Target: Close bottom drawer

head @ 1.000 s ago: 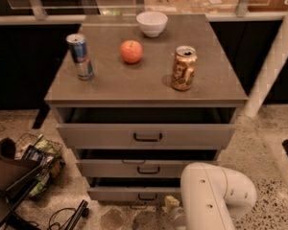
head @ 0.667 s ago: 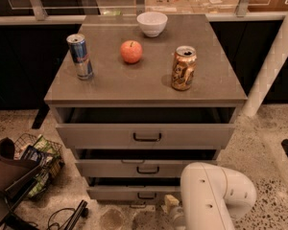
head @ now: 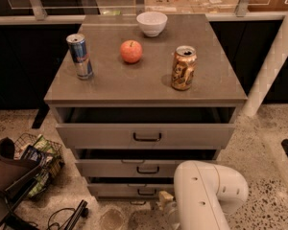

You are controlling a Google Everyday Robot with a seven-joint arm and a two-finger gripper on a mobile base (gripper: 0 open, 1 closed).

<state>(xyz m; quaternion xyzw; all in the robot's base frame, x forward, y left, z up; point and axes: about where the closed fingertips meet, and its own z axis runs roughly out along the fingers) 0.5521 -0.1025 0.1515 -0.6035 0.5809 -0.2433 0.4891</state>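
A square grey cabinet with a flat matte top [head: 144, 87] fills the middle of the view, standing on a speckled stone floor [head: 264, 143]. On the top, a small white round bowl [head: 151, 23] sits at 12 o'clock near the back edge. An orange-red apple [head: 131, 51] lies just in front of it toward the centre. A slim blue-and-silver drink can [head: 80, 56] stands upright at 9 o'clock, and a gold-brown drink can [head: 184, 67] with its tab end up stands at 3 o'clock; all four are apart from one another. Below the top, the widest grey drawer front [head: 101, 135] stands out from the cabinet, with a dark gap above it. The middle grey drawer front [head: 110, 168] stands out likewise. The bottom drawer [head: 115, 189], a flat grey front with a small black bar handle, sits lowest, at 6 o'clock of the cabinet, with a dark strip showing above it. The robot's bulky white arm [head: 209, 195] rises from the lower edge at 5 o'clock. The gripper [head: 164, 199], a small tan part, sits just left of the arm, close to the bottom drawer's front, right of its handle. It is shut, but I cannot tell whether it touches the drawer. A wire basket of packets [head: 38, 157] lies on the floor at 8 o'clock, and a white slanted post [head: 273, 66] stands at 3 o'clock.
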